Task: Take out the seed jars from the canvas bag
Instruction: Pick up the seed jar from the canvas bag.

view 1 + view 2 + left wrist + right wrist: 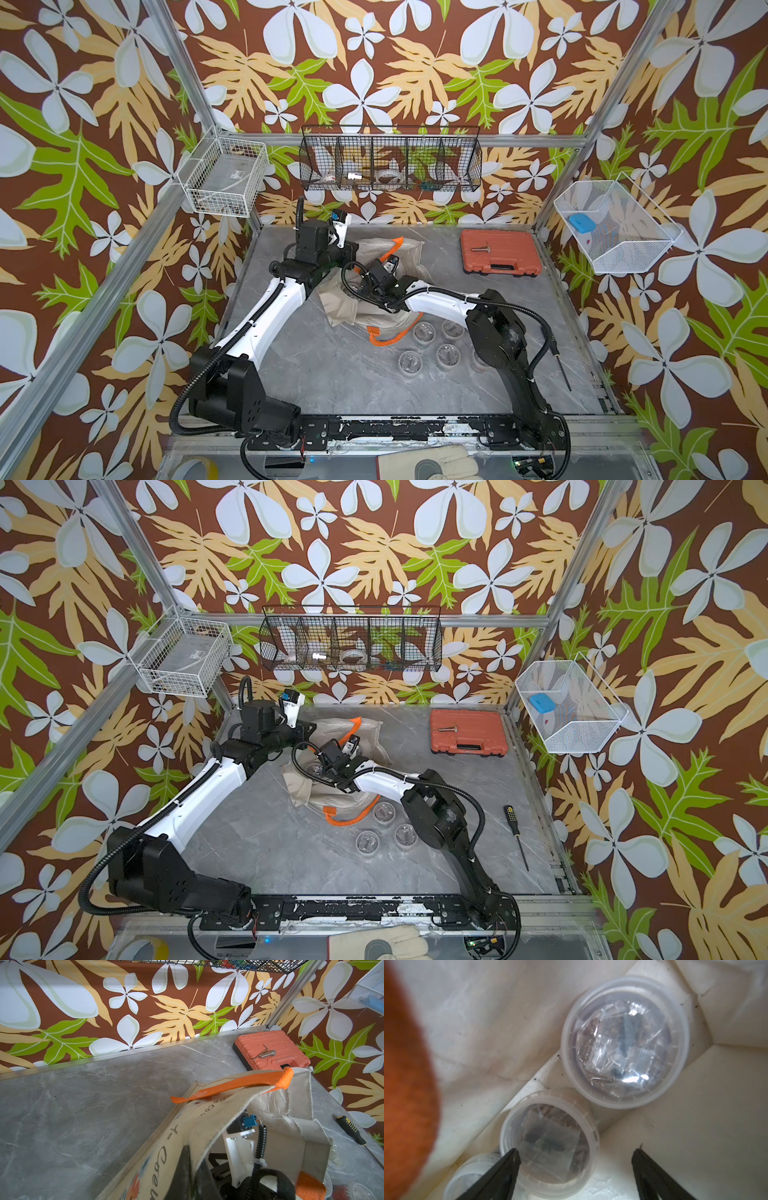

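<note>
The left claw (192, 1157) is pinching shut on the rim of the canvas bag (409, 253), which is lying toward the back of the worktop (316, 374). The right claw (576, 1152) is reaching inside the bag, jaws standing wide apart and gripping nothing. One fingertip is showing over the lid of the middle of three seed jars (550, 1147) lying on the cloth. At least four other jars (424, 332) are standing on the worktop just beside the bag's orange handle (386, 338).
</note>
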Robot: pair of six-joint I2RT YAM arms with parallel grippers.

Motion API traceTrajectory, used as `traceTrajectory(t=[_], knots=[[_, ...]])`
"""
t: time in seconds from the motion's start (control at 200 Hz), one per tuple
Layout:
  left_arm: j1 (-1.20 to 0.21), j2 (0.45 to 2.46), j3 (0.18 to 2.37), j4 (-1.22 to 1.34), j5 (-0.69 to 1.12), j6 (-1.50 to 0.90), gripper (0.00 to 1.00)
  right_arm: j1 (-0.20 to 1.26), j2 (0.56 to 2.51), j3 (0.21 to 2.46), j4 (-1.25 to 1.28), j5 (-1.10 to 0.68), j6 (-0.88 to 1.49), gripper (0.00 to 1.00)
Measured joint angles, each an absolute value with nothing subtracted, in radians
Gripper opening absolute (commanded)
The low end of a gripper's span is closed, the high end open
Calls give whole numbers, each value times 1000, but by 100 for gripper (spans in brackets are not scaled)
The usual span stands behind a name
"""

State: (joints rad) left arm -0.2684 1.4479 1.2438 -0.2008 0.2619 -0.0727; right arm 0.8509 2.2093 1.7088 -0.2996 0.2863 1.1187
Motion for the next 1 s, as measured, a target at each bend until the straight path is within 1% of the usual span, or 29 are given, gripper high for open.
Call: traceTrajectory(t=[0.265, 0.52, 0.746, 0.906, 1.001], knots=[[-268, 1448, 1243, -198, 259, -73, 0, 851, 2225, 1742, -300, 282, 1116, 90], [-268, 1448, 1243, -197, 262, -73, 0, 852, 2166, 1701, -281, 288, 1095, 94], [-268, 1449, 1242, -197, 262, -73, 0, 853, 2239, 1771, -289, 284, 1099, 94], [-268, 1450, 1242, -197, 260, -73, 0, 854, 2279, 1805, -301, 281, 1120, 91], [-268, 1450, 1242, -197, 258, -76, 0, 852, 2294, 1820, -309, 285, 1122, 84]])
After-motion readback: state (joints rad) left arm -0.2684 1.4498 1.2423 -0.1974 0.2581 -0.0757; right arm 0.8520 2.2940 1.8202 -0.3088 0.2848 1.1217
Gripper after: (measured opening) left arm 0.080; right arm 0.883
